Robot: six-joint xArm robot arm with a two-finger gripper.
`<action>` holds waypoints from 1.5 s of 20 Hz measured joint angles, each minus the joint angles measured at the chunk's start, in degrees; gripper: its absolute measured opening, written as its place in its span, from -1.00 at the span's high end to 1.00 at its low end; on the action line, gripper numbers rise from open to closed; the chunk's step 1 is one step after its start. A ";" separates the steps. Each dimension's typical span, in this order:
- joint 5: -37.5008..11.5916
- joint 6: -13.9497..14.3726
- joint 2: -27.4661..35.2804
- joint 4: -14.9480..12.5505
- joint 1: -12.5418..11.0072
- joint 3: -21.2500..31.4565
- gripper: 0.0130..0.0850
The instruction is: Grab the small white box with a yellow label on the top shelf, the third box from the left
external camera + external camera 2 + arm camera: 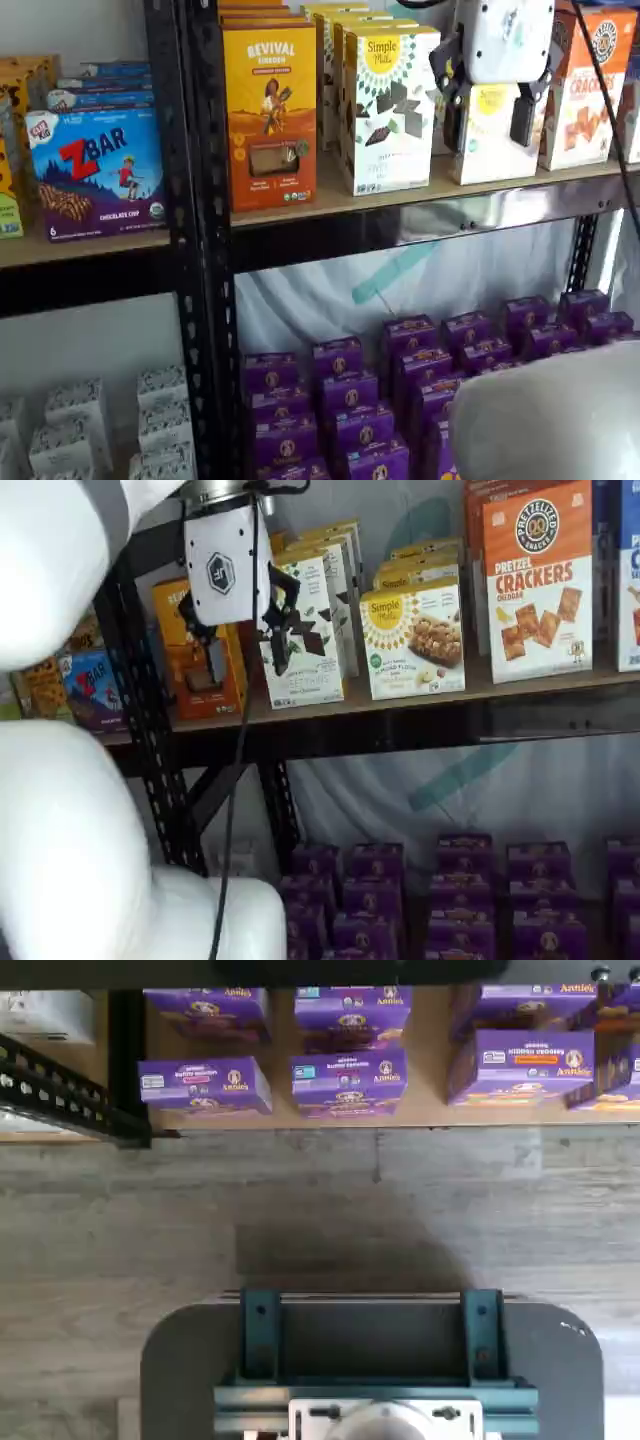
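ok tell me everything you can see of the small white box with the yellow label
The small white box is a short cream-white carton, cardboard by its look, standing upright on the top shelf with its printed front facing out. It bears a round yellow sunburst logo, a small green dot and a picture of brownish baked squares. Like boxes stand in a row behind it. A taller white box stands beside it, the orange cracker box on its other side. The gripper partly hides it in a shelf view, fingers apart.
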 joint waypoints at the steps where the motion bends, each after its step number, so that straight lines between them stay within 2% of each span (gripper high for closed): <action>1: -2.15 -0.57 -1.30 1.02 -0.99 1.19 -1.00; 6: -3.80 -0.72 -2.20 1.24 -1.10 1.95 -1.00; 10: -4.46 0.13 -2.30 -1.12 0.63 2.32 -1.00; 14: -6.65 -0.84 -2.21 -2.64 0.05 3.02 -1.00; 17: -8.74 -3.40 -1.31 -3.66 -2.38 2.90 -1.00; 19: -10.39 -5.91 -0.32 -3.08 -5.19 2.69 -1.00; 22: -11.79 -8.27 1.12 -2.81 -7.58 2.36 -1.00; 30: -17.70 -12.66 4.36 -2.56 -12.22 2.12 -1.00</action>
